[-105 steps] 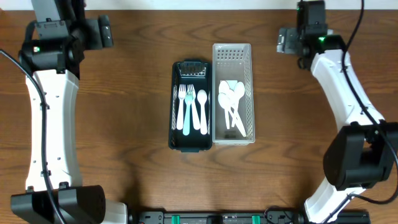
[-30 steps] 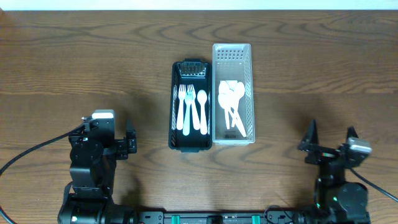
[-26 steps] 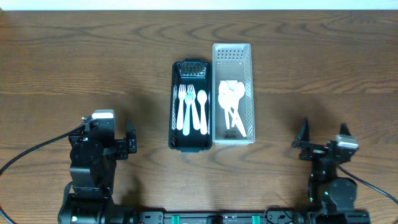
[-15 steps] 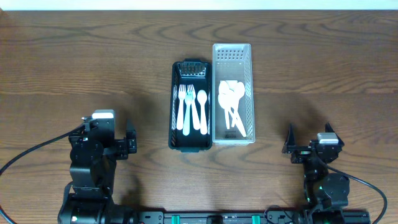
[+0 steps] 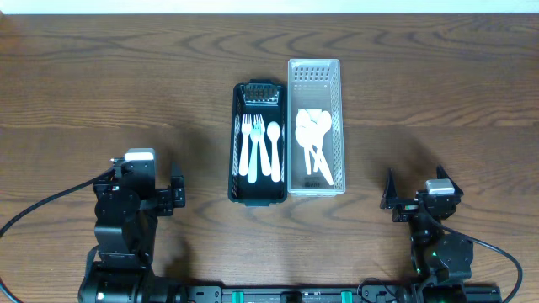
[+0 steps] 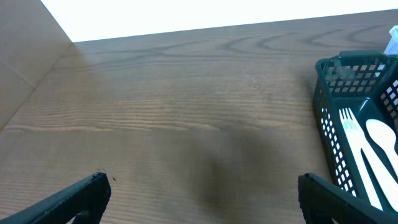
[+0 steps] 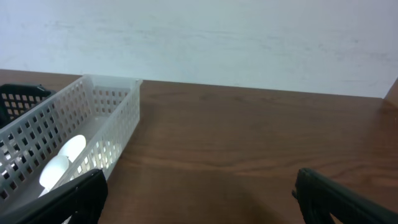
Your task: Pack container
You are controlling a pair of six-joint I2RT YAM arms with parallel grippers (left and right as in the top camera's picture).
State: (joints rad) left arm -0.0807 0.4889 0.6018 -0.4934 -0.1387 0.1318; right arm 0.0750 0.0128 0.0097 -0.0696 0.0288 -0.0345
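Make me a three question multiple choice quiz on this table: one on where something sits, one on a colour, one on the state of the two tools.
1. Where is the white basket relative to the dark basket?
A. Beside it, toward the right arm.
B. Stacked on it.
C. Inside it.
2. What colour are the spoons in the white basket?
A. Red.
B. White.
C. Black.
3. How are the left tool and right tool?
A. Both open, empty.
B. Both shut on forks.
C. One grips a basket.
Answers: 1 A, the baskets lie side by side; 2 B, they are pale like the basket; 3 A, each wrist view shows fingers spread with nothing between.
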